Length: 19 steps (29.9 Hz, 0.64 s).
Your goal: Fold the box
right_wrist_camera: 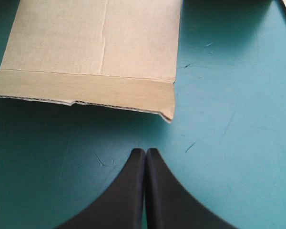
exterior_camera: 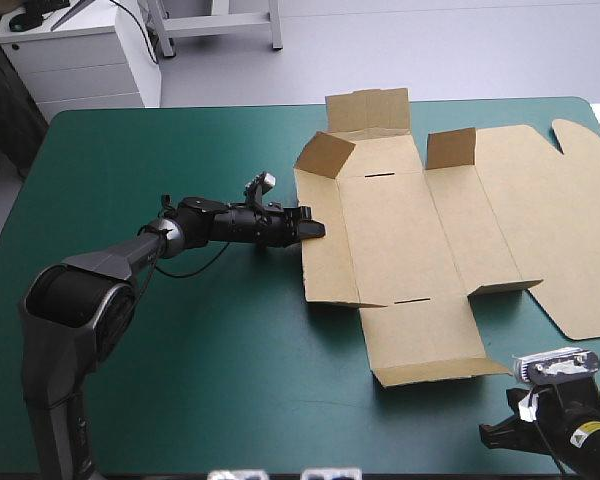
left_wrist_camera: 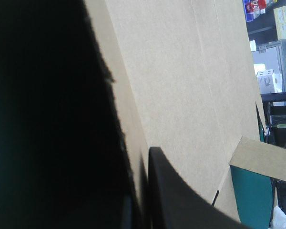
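**Left jaws pinch the box edge, right jaws pressed together**

High view. The brown box (exterior_camera: 400,230) lies as an open cut sheet on the right half of the teal-green cover (exterior_camera: 180,350) and reaches the right edge of the frame. Two small flaps (exterior_camera: 325,155) stand up at its far side, in the upper centre. The other panels lie flat or nearly flat. My left gripper (exterior_camera: 313,229) comes in from the left and meets the sheet's left edge at the middle of the frame. My right arm (exterior_camera: 580,435) sits in the lower right corner, near the near flap (exterior_camera: 440,370) but apart from it. This view does not tell me how my jaws stand.

Left wrist view. Here it shows. One black finger (left_wrist_camera: 181,200) lies on the top face of the board. The board's cut edge runs down between this finger and a dark mass on the other side, so these jaws pinch the sheet's edge. Farther ahead a raised flap (left_wrist_camera: 262,160) stands over the cover.

Right wrist view. My right gripper (right_wrist_camera: 146,150) has its fingers pressed together into one point over bare cover. The near flap (right_wrist_camera: 86,90) lies just ahead of the tips, not touching them, with its corrugated edge turned toward me.
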{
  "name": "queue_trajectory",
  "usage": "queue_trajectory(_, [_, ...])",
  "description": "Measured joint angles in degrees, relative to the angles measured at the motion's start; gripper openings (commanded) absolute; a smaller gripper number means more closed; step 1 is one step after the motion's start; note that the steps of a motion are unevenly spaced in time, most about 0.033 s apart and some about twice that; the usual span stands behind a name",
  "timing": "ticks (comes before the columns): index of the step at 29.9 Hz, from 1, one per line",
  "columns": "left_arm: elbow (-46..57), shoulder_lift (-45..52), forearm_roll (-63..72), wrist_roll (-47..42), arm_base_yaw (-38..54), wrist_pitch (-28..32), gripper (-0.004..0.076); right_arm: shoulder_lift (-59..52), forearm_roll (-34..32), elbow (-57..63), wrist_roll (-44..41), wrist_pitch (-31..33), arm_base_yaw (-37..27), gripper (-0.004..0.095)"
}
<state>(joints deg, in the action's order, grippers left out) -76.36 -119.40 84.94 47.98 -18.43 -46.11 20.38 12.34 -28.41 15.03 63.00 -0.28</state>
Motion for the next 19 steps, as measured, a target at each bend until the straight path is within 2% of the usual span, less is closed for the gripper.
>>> queue_trajectory(13, [0.38, 1.44, -0.28, 2.40, -1.28, 1.60, -0.0008, 0.00, 0.00, 0.00, 0.00, 0.00, 0.00, -0.0019])
queue_trajectory(19, [0.16, 6.43, -10.09, 1.91, -2.40, 4.04, -0.0008, 0.00, 0.00, 0.00, 0.00, 0.06, 0.00, -0.0019])
